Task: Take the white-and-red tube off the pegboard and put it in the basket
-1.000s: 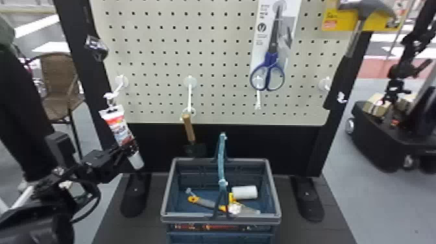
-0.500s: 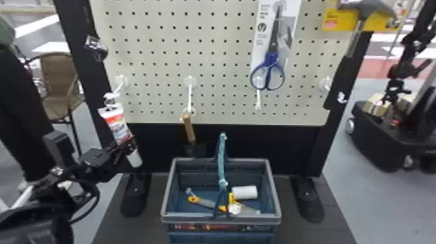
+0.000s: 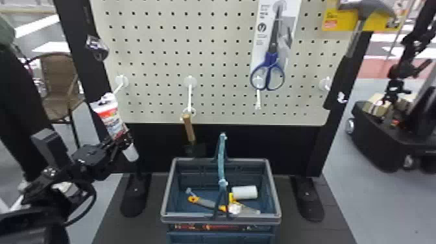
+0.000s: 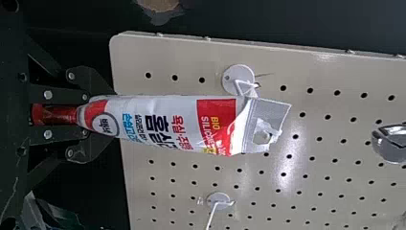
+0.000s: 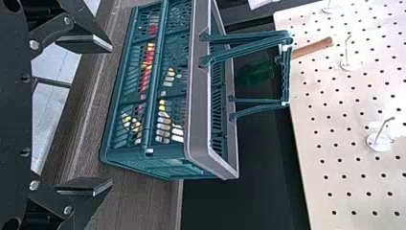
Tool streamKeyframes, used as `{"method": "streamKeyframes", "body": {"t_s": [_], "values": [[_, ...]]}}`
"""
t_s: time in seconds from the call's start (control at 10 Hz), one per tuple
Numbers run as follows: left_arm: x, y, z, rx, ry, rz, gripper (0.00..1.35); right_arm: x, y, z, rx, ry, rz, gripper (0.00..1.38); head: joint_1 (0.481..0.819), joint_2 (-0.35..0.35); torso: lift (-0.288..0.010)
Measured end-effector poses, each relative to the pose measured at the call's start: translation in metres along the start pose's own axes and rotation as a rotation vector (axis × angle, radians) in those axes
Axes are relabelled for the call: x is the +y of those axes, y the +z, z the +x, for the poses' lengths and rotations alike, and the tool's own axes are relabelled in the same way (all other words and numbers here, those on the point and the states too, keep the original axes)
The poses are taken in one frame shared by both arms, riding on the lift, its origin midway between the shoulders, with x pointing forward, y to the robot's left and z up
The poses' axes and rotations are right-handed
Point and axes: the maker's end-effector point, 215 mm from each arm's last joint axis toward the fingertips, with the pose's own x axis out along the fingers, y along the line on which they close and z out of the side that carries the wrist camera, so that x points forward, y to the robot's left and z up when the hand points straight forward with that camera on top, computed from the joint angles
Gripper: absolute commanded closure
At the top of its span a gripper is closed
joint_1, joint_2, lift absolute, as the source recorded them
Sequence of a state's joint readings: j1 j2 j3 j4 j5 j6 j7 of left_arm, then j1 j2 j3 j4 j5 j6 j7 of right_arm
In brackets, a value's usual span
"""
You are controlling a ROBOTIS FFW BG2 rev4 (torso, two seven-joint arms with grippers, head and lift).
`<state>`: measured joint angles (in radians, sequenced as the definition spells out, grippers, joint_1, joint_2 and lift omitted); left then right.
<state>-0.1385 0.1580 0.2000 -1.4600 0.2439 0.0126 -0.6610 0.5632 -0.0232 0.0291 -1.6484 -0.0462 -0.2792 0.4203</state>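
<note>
Left arm: comes in from the head view's left edge, reaching in toward the board's lower left corner. Left gripper point(image 3: 125, 138) closed on the lower end of the white-and-red tube point(image 3: 112, 121), pads on either side of its red neck. Right gripper point(image 5: 111, 115): wide, nothing between its fingers, basket point(image 3: 188, 218) ahead of it.

Basket sits on the dark deck point(image 3: 324, 232), handle up. Inside: white cylinder point(image 3: 245, 192), yellow-and-grey tool point(image 3: 207, 202). Trowel point(image 3: 188, 126) hangs behind it from a middle hook, handle up.

Tube is at the left hook point(image 3: 120, 85), outside the basket, leaning, hang tab uppermost. Hook tip looks to be at the tab's edge, not in the hole.

Farther up the pegboard point(image 3: 155, 97): blue-handled scissors point(image 3: 271, 65) on a card, hammer point(image 3: 339, 78) by the right post. Beyond: wicker chair point(image 3: 60, 78) off left, black wheeled base point(image 3: 382, 139) off right.

View differences: left wrist has the tube's printed face, red neck and tab hole close up; head view has the pale nozzle below the fingers. Right wrist gets the basket's slotted side and the trowel's green blade; head view looks down into the basket.
</note>
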Motion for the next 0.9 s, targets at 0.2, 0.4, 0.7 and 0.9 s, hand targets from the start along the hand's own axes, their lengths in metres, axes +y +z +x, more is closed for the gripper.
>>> {"method": "streamKeyframes", "body": {"t_s": [0.2,0.4,0.7,0.9], "values": [[-0.001,0.009,-0.003,-0.021,0.007,0.007,1.22,0.000,-0.002,0.000,0.004,0.000,0.000,0.29,0.549,0.000,-0.100],[-0.004,0.016,-0.012,-0.057,0.056,-0.034,1.22,0.000,-0.002,-0.001,0.005,0.000,0.001,0.29,0.549,0.000,-0.100],[-0.025,0.017,-0.020,-0.099,0.097,-0.177,1.22,0.000,-0.003,-0.001,0.007,0.000,0.001,0.29,0.549,0.000,-0.100],[-0.043,0.016,-0.024,-0.120,0.103,-0.285,1.22,0.000,-0.004,-0.001,0.008,0.001,0.001,0.29,0.549,0.000,-0.100]]}}
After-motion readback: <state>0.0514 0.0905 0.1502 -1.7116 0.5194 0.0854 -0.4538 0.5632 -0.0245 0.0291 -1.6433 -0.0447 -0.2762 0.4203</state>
